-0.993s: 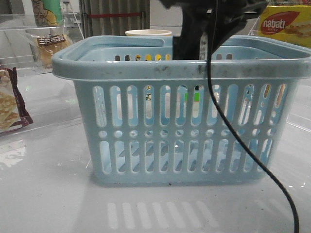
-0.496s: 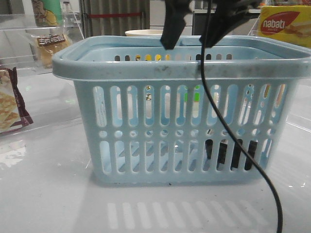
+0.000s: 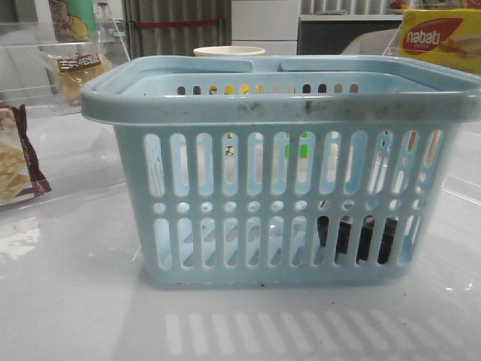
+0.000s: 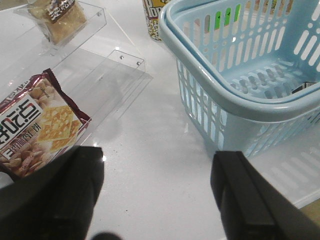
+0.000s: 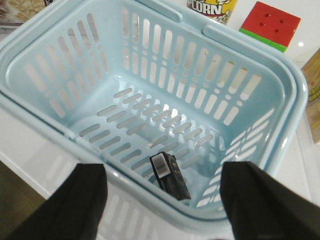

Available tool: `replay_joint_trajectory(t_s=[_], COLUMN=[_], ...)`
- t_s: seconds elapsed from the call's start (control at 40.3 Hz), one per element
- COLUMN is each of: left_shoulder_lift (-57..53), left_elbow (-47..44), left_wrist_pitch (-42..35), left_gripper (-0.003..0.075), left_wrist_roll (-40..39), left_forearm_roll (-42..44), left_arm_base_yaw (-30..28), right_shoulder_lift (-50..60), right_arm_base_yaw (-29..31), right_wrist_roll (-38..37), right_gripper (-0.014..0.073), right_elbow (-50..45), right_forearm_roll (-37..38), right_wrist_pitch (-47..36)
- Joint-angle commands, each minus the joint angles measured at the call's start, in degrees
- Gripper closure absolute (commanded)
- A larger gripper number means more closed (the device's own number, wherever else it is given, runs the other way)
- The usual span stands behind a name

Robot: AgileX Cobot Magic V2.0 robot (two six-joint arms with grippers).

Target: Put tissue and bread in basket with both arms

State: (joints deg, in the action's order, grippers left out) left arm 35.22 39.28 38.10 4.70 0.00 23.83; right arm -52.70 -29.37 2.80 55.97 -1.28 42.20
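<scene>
Blackish tissue (image 5: 170, 176) half-hidden behind basket (image 3: 285, 109) slots, bread (image 4: 57, 17) cropped

You see both tools as matte black: left tool (image 4: 150, 200), right tool (image 5: 162, 200), blocky plain fingers (image 5: 260, 200).
</scene>
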Motion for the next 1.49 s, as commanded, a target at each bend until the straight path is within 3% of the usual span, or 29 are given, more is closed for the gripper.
replay_joint_trajectory(t_s=[0.0, 0.199, 0.422, 0.645, 1.117, 1.464], left_shoulder_lift=[0.3, 0.3, 0.3, 3.3, 32.9, 53.4], left_elbow=[1.5, 1.5, 1.5, 3.3, 18.9, 37.1], left_wrist_pitch=[-5.0, -6.9, -7.1, -8.6, -12.1, -12.2], left_gripper=[0.0212, 0.0212, 0.0207, 0.0073, 0.0078, 0.0078], left_wrist_roll=[-0.1, -0.1, -0.1, -0.1, -0.1, -0.6], left_forearm_roll=[0.0, -0.3, -0.4, 0.0, 8.6, -1.0], left_arm_base_yaw=[0.4, 0.4, 0.4, 0.3, -0.6, -11.5], right_shoulder_lift=[6.3, 16.1, 18.6, 18.6, 18.6, 18.6], right_arm_base_yaw=[0.0, 0.0, 0.0, 0.0, 0.0, 0.0], right_wrist_roll=[0.8, 0.8, 0.8, 0.8, 0.8, 0.8], right_gripper=[0.0024, 0.0024, 0.0024, 0.0024, 0.0024, 0.0024], right_elbow=[-2.4, -9.0, -9.8, -9.9, -9.9, -9.9], right_forearm_roll=[0.9, 1.3, 1.3, 1.3, 1.3, 1.3], right_wrist_pitch=[-3.4, -2.3, -1.5, -1.5, -1.5, -1.5])
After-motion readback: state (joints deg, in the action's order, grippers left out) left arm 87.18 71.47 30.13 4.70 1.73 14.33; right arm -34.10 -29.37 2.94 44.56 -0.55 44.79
